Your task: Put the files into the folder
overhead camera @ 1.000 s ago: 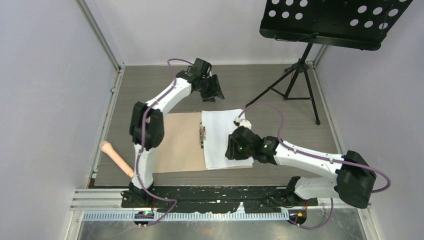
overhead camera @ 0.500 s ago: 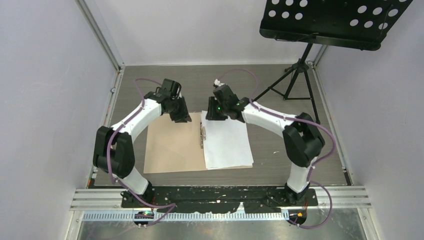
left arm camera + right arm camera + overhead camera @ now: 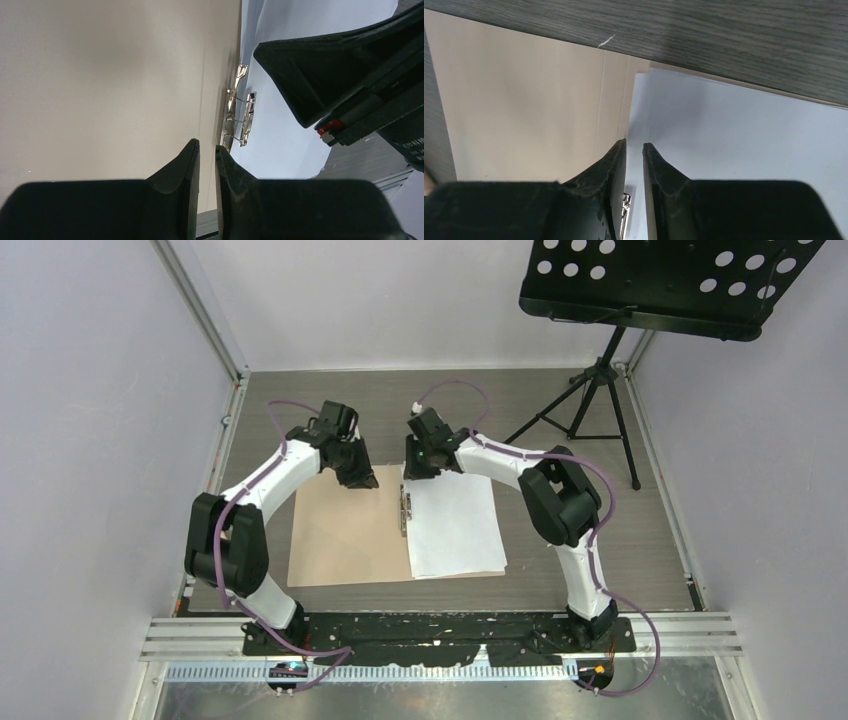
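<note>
1 folder (image 3: 345, 530) open flat; 1 files stack (image 3: 455, 525) on its R leaf, sheet count unclear; 1 metal clip (image 3: 404, 510) at crease. Left gripper (image 3: 362, 478), right gripper (image 3: 415, 472): slim gap, gripping nothing.

— How are the arms posed?
— Left arm (image 3: 265, 476) and right arm (image 3: 497, 458) are reached forward, bowed toward each other.
— Grippers?
— Left gripper (image 3: 207, 150) and right gripper (image 3: 634, 148) are held nearly closed, a slim gap seen.

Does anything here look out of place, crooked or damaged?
Nothing serious. The white paper sheets lie flat on the right leaf of the open tan card folder, beside its silver metal clip. Only a small white mark shows on the grey table by the folder's far edge.
</note>
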{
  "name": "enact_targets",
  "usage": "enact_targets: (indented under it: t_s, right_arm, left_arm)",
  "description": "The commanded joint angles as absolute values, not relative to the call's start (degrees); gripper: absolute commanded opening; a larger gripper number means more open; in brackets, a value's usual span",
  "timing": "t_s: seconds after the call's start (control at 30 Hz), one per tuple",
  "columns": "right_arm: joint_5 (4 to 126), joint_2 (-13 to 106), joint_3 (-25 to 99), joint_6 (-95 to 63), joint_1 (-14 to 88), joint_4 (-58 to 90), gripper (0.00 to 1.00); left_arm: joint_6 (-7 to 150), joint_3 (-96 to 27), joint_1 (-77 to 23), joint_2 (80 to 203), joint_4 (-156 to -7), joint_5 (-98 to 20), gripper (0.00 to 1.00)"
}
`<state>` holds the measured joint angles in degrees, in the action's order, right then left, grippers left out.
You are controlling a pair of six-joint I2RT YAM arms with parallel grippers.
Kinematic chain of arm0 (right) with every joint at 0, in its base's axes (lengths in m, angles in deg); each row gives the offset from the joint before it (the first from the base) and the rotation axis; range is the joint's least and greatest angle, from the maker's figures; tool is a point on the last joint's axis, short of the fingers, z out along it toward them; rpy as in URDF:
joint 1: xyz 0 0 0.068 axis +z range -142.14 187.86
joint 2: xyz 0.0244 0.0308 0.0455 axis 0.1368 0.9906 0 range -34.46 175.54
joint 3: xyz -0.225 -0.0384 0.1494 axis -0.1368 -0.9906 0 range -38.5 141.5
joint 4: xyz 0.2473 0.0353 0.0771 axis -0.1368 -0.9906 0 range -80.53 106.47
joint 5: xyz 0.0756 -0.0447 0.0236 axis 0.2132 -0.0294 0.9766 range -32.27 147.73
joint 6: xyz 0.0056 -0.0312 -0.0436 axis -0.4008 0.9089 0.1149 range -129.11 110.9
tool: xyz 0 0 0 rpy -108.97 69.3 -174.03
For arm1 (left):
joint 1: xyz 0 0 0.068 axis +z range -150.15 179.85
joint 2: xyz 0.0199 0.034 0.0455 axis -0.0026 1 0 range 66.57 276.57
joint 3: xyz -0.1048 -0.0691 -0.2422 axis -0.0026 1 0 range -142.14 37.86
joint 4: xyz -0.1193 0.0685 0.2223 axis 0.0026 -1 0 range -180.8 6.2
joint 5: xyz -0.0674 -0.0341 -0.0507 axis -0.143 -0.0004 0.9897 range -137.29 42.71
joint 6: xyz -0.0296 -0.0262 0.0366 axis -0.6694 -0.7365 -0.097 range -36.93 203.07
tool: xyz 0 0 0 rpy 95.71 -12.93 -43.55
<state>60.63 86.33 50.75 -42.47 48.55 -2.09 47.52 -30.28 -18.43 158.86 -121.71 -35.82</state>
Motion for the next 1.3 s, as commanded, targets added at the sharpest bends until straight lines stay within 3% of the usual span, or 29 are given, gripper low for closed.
enact_targets:
  t_s: [0.0,0.57,0.9,1.03,1.27]
  right_arm:
    - [59.74,87.13,53.92,-42.88,48.61,-2.35,0.25]
    - [55.58,90.77,52.55,-44.65,48.64,-1.59,0.18]
    - [59.49,87.63,50.89,-45.26,48.64,2.61,0.17]
    - [60.63,84.44,52.19,-45.27,48.43,2.66,0.18]
    - [62.49,77.09,50.22,-46.28,47.18,3.07,0.25]
  left_arm:
    - [48.97,-32.87,-18.18,158.85,-120.77,-34.2,0.17]
    - [48.18,-39.87,-18.3,168.5,-121.01,-28.12,0.19]
    - [45.68,-42.75,-18.26,174.1,-119.62,-23.16,0.24]
    - [46.61,-37.42,-18.87,170.27,-119.52,-25.18,0.25]
    - [45.52,-21.82,-22.3,159.19,-114.12,-25.33,0.4]
